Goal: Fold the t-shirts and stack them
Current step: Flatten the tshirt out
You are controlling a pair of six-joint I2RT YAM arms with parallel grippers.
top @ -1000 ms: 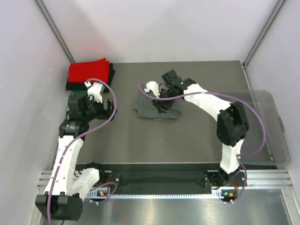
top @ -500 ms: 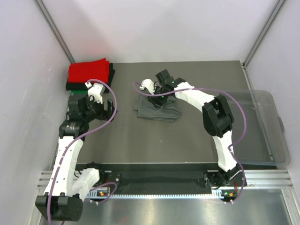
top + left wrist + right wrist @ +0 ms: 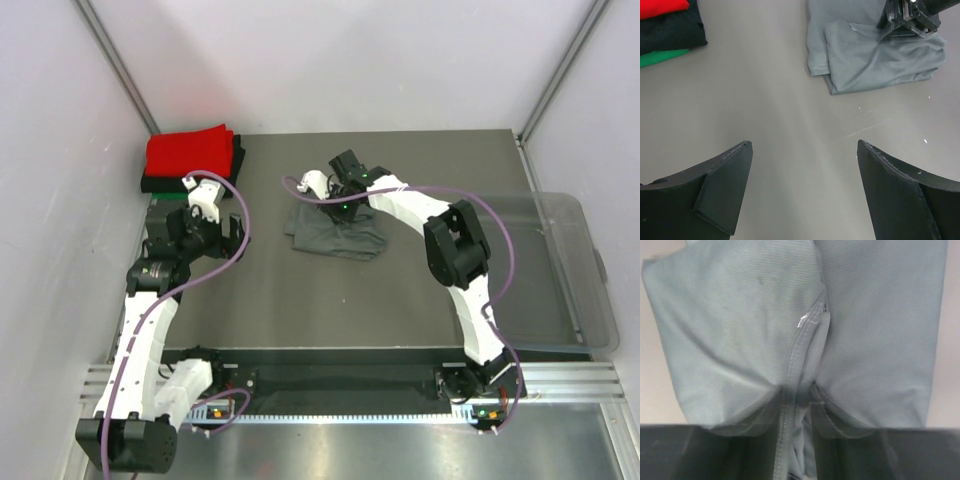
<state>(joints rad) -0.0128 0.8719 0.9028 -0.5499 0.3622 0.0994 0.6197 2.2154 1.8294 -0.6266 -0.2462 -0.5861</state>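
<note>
The grey t-shirt point(image 3: 335, 232) lies part folded in the middle of the table point(image 3: 420, 290). The right gripper point(image 3: 343, 205) is squeezed tight on a bunch near its middle. The left gripper point(image 3: 803, 144) hangs wide open, empty. If that pinch misses a layer, the fold may fall open.

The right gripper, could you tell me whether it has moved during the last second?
Yes. The right gripper has moved down toward the table, staying on the grey t-shirt.
</note>
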